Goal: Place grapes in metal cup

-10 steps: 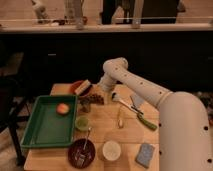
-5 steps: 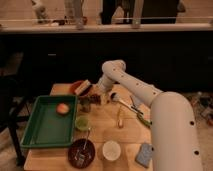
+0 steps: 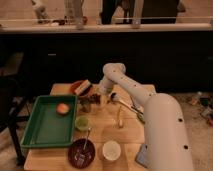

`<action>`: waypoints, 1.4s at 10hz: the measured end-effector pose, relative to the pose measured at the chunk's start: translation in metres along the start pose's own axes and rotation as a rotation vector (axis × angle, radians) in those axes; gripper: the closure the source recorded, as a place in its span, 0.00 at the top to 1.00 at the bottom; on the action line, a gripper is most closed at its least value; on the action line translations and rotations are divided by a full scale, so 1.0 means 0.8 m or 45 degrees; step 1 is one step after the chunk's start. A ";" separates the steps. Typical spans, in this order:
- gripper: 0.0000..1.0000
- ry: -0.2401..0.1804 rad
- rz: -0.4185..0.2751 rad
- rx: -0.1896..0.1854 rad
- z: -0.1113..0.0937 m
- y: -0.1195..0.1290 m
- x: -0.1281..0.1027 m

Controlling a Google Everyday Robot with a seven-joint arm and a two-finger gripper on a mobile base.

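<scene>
The grapes (image 3: 95, 100) are a small dark maroon clump on the wooden table (image 3: 127, 135), right of the metal cup (image 3: 86, 105). That cup is dull, dark and upright, just off the green tray's far right corner. My gripper (image 3: 101, 97) hangs from the white arm, pointing down, directly over the right edge of the grapes. Its jaws stand open and I see nothing held between them. The arm's wrist hides part of the table behind the grapes.
A green tray (image 3: 42, 132) at left holds an orange-peach fruit (image 3: 62, 108). A light green cup (image 3: 81, 122), a dark red bowl (image 3: 81, 152), a white cup (image 3: 111, 149) and a blue sponge (image 3: 141, 157) sit toward the front. A brown bowl (image 3: 80, 88) is behind the cup.
The gripper has sunk slightly toward the grapes, and the arm's forearm has swung to the left. The objects on the table have not moved.
</scene>
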 end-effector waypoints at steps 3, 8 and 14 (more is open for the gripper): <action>0.80 -0.002 0.018 -0.006 0.006 -0.006 0.005; 0.80 -0.019 0.010 -0.016 0.018 -0.009 0.014; 0.58 -0.044 -0.036 -0.035 0.032 -0.017 0.020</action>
